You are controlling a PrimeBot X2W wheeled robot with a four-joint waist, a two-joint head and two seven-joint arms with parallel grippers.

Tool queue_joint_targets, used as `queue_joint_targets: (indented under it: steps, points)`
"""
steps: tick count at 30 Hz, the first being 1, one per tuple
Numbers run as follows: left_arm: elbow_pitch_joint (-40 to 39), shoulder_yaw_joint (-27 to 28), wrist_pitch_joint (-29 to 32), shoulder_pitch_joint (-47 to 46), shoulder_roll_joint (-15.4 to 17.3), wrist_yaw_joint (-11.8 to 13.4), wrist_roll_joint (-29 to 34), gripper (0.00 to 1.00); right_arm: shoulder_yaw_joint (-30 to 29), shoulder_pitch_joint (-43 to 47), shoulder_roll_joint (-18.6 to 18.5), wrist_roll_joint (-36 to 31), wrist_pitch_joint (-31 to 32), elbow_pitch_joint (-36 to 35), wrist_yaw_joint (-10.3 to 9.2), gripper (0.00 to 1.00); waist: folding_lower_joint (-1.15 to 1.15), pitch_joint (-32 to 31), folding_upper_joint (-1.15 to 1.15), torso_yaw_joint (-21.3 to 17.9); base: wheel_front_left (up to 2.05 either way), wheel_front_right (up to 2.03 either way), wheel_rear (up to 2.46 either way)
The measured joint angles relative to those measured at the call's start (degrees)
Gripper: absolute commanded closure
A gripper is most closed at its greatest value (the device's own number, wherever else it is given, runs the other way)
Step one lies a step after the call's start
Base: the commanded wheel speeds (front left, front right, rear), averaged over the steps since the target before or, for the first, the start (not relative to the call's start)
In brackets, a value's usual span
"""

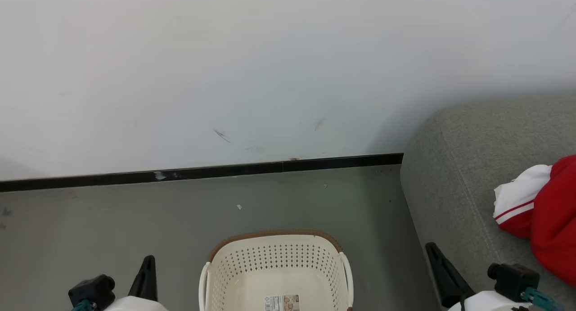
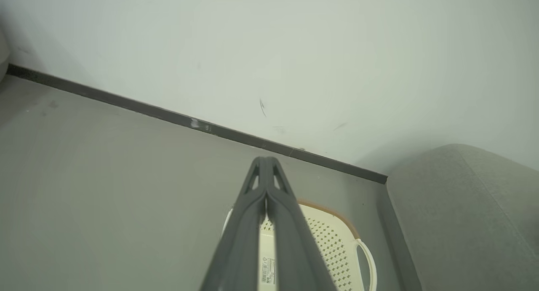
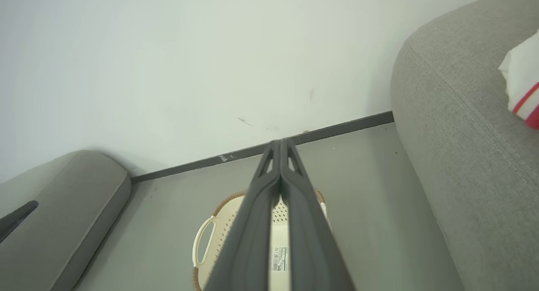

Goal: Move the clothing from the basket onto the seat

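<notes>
The cream-white basket (image 1: 274, 235) with a brown rim stands on the floor at the bottom centre, and I see only a paper label (image 1: 282, 303) on its bottom. The red and white clothing (image 1: 551, 216) lies on the grey seat (image 1: 454, 167) at the right. My left gripper (image 1: 149, 259) is shut and holds nothing, low and left of the basket. My right gripper (image 1: 430, 246) is shut and holds nothing, over the left edge of the seat. In the wrist views the left gripper (image 2: 265, 159) and the right gripper (image 3: 281, 142) each point over the basket (image 2: 332, 240) (image 3: 219, 228), with fingers pressed together.
A pale wall (image 1: 270, 68) with a black skirting strip (image 1: 202, 170) runs behind the basket. Grey floor (image 1: 112, 216) spreads to the left. In the right wrist view another grey upholstered piece (image 3: 63, 206) lies at the far left, against the wall.
</notes>
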Motion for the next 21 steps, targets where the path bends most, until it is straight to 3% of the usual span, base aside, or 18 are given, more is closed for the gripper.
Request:
queue_joint_targets:
  steps: [9, 21]
  points:
    - [-0.4, 2.4, 2.0, 0.0, -1.0, -1.9, -5.4, 1.0, -1.1, -0.3, -0.3, 8.3, 1.8, 0.0, 0.0, 1.0, 0.32, -0.1, 0.0, 0.0, 0.0, 0.0, 0.0]
    - [-0.8, 5.6, 4.3, 0.0, -2.3, -4.1, -12.5, 1.0, -2.1, -0.6, -1.3, 19.8, 4.1, 0.2, -0.01, 1.0, 0.39, -0.1, 0.0, -0.1, 0.0, 0.0, 0.0]
